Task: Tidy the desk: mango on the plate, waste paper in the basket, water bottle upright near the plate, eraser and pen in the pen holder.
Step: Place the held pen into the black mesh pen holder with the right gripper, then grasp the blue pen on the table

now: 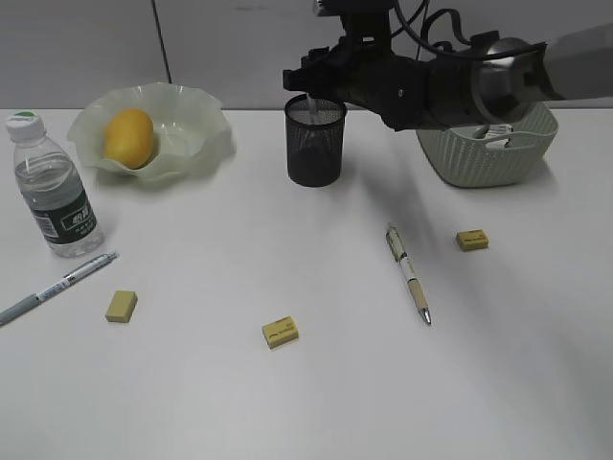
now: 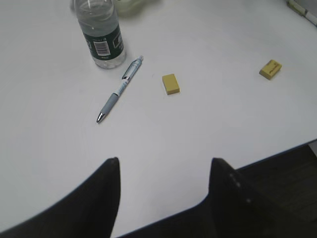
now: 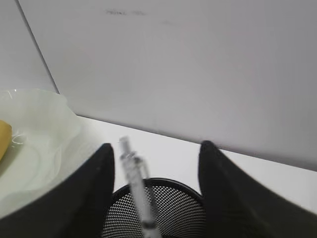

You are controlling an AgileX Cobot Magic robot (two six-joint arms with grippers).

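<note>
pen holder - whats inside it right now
A clear pen stands tilted in the pen holder, top end poking above the rim, between the open right claw tips. The mesh hides the bottom, so any eraser there cannot be seen.

A pale grey wall (image 1: 86,43) stands at the back, and a thin dark vertical seam (image 1: 163,43) divides its panels.
</note>
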